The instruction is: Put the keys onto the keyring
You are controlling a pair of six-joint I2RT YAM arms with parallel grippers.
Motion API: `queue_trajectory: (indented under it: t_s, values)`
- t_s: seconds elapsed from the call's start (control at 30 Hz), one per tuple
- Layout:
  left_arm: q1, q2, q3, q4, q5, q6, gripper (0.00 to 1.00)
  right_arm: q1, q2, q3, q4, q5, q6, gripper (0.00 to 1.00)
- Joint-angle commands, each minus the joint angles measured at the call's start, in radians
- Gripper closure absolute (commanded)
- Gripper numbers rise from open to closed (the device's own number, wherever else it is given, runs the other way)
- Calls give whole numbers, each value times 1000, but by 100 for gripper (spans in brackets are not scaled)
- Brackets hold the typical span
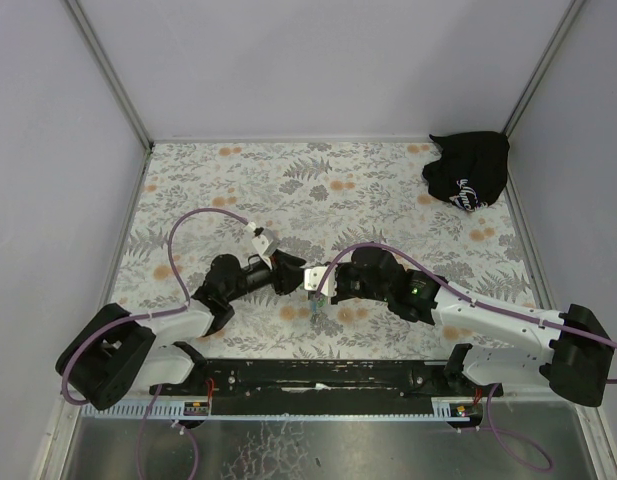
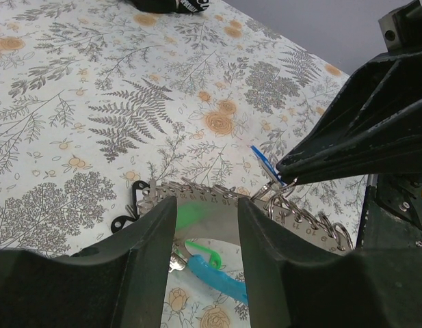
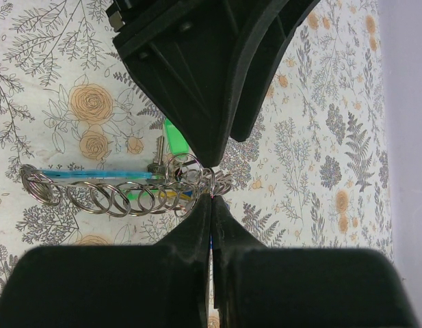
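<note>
Black fingers of the two arms meet over the middle of the floral tablecloth (image 1: 388,190), close to its near edge. The left arm reaches in from the near left corner with its elbow raised and its forearm running right. The right arm mirrors it from the near right corner, forearm running left. Their tips almost touch.

The right gripper (image 3: 211,205) is pressed fully together. A thin blue key (image 2: 265,162) sticks out of its tips and slants up and away from them. The left gripper (image 2: 206,205) has its fingers part-way apart. The chain crosses the gap at their tips and a blurred green shape sits between them. Whether they press on anything cannot be told.

The keyring (image 3: 122,191) is held above the cloth at the meeting tips. In the overhead view it is only a small cluster just on the near side of them. From the right wrist, its chain of steel rings (image 3: 94,198) stretches in one line crosswise to the fingers. One end is at the fingertips and the other ends in a larger ring. The light-blue strap (image 3: 101,175) lies along the same line, against the chain. The green piece (image 3: 174,137) angles off beside the left finger. A yellow sliver (image 3: 171,195) shows among the rings, too small to make out.

A black cloth bag (image 1: 468,172) sits in the far right corner, well apart.
</note>
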Motion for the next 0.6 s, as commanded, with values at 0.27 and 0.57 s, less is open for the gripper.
queue_trajectory:
  t_s: [0.27, 0.57]
  values:
    - [8, -22, -16, 7, 5, 8, 59, 9, 3, 56, 43, -14, -10, 100]
    - [8, -13, -4, 49, 110, -5, 60, 9, 5, 58, 39, -24, -8, 100]
